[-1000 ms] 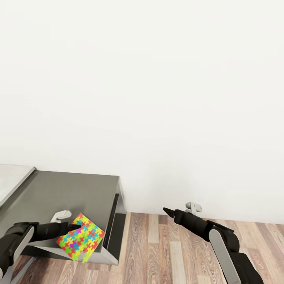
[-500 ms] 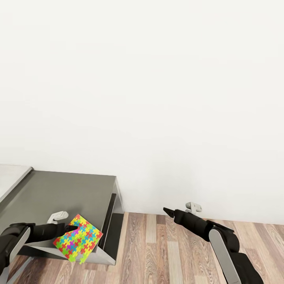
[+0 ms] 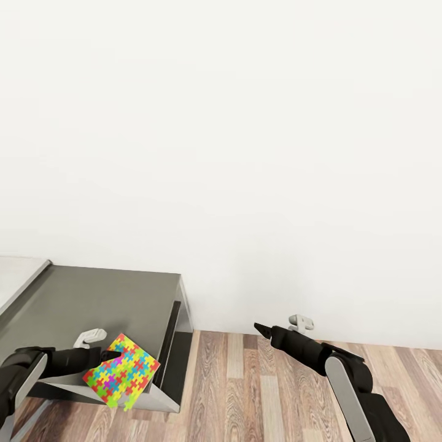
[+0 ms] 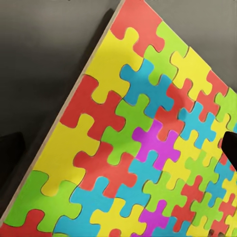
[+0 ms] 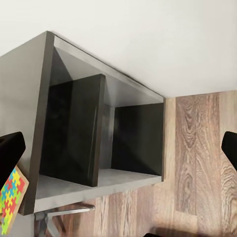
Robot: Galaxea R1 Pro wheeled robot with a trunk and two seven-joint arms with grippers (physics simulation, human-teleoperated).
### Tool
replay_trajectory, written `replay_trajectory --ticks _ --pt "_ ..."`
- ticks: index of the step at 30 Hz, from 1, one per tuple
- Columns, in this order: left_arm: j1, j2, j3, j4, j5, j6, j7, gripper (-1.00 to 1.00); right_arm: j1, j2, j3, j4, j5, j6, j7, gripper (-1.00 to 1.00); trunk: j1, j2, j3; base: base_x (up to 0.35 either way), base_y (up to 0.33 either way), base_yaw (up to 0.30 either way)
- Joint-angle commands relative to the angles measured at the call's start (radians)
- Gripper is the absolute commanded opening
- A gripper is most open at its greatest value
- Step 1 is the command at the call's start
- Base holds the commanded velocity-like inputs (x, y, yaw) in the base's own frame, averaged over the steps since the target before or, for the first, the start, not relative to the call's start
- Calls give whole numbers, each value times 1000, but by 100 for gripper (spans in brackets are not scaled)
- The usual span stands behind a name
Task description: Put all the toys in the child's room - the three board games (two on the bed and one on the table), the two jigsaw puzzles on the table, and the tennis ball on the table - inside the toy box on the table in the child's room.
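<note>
Nothing moves since half a second ago: our left gripper (image 3: 112, 355) still hangs open over the bright multicoloured jigsaw puzzle square (image 3: 122, 370); our right gripper (image 3: 257, 328) hangs open, empty.

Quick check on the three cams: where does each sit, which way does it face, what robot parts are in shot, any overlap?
Head view: on the head, facing forward and down at a white wall, the dark grey desk section and wood-plank floor; both black arms show, the left gripper at the bright multicoloured jigsaw puzzle square.
Left wrist view: near the left gripper, close on the puzzle; dark fingertips at the edges.
Right wrist view: near the right gripper, facing the desk's open shelves; fingertips at the edges.
Shared: all three show the puzzle.
</note>
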Motion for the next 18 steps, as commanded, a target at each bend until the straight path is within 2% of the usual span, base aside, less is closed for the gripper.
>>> replay_trajectory --ticks 1,12,18 --pt "1 -46 0 7 -1 9 1 100 -1 0 0 -1 4 4 4 100 1 -1 -2 0 0 0" --pt "1 -45 0 7 -1 9 0 100 -1 0 0 -1 4 4 4 100 1 -1 -2 0 -2 0" --pt "1 -45 0 7 -1 9 0 100 -1 0 0 -1 4 4 4 100 1 -1 -2 0 -81 0"
